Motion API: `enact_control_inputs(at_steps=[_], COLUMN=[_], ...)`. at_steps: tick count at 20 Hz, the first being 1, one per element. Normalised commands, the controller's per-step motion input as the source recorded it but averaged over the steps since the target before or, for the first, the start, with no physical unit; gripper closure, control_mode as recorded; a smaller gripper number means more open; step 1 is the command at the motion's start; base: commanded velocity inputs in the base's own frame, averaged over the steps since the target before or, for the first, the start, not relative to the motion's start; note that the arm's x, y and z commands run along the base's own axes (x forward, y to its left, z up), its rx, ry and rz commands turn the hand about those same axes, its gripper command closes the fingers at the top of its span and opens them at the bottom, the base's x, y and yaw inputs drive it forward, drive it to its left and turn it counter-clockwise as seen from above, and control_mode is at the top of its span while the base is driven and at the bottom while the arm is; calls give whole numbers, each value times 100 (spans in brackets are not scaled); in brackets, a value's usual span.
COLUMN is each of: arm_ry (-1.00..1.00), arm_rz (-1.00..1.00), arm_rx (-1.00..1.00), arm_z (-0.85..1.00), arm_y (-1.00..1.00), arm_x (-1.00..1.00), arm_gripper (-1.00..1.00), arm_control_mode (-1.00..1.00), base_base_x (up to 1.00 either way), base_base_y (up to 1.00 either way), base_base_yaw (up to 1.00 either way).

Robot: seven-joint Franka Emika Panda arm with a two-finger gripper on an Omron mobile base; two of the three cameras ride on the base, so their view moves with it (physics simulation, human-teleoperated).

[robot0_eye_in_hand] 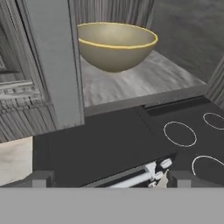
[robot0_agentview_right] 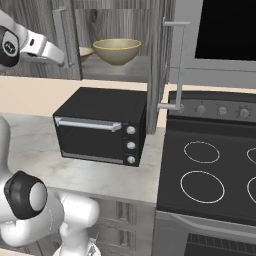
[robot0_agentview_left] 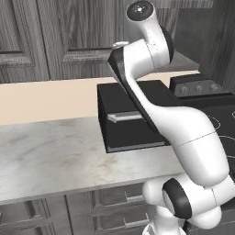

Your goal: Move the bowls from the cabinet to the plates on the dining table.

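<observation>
Tan bowl (robot0_eye_in_hand: 114,46) sits upright on the open cabinet (robot0_agentview_right: 120,67) shelf above the toaster oven (robot0_agentview_right: 100,125), a second bowl (robot0_agentview_right: 86,52) to its left. I hold my gripper (robot0_eye_in_hand: 109,178) level with the shelf, spread fully and empty, because reaching in needs a clear line past the door (robot0_eye_in_hand: 54,61).

bowl (robot0_eye_in_hand: 114,46): tan, golden rim | cabinet (robot0_agentview_right: 117,24): grey wood-grain | toaster oven (robot0_agentview_right: 100,125): black
</observation>
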Motion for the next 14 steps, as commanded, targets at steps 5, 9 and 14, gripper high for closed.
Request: enact_control_inputs(at_steps=[5,9,14], arm_ry=[-8,-11,-9], arm_rz=[8,9,7], arm_rx=[0,0,0], arm_z=[1,0,0], arm_y=[0,0,0], arm_x=[18,18,31], arm_gripper=[-100,-100,-100], arm_control_mode=[-100,-100,-100], base_base_x=[0,0,0], base_base_y=[0,0,0], base_base_yaw=[0,0,0])
